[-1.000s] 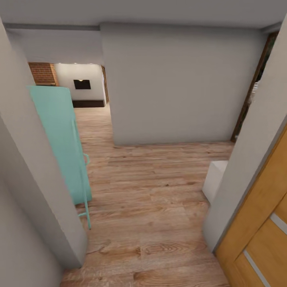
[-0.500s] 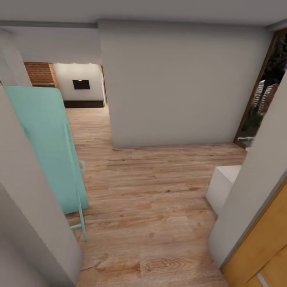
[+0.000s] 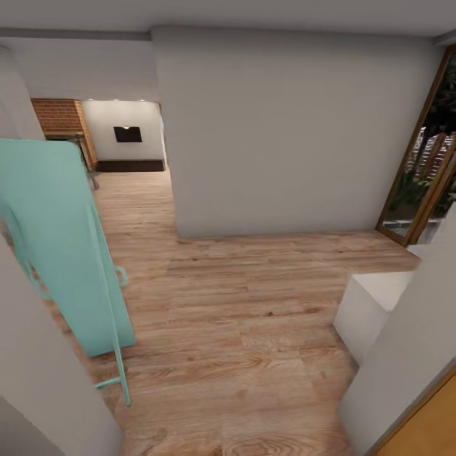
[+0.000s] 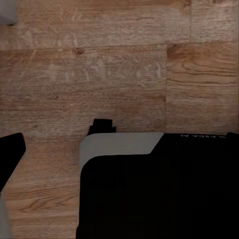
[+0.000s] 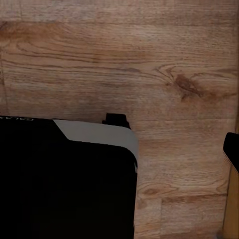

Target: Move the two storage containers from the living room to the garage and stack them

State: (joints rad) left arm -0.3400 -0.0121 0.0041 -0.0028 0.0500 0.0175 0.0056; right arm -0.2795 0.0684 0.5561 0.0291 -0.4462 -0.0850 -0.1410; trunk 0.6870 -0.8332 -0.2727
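view: light wood-plank hallway floor [image 3: 240, 316]; mint-green panel on thin metal legs [image 3: 69, 247] at floor's left edge | grippers: cannot tell how open; orange-red containers' place: cannot tell

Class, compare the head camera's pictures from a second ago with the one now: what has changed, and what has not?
The camera itself moved on through the doorway: the wooden door at right has almost left the picture, the turquoise panel looms larger, and more of the glazed doorway and the white block shows. The wood-plank floor, grey wall and brick fireplace themselves stayed put.
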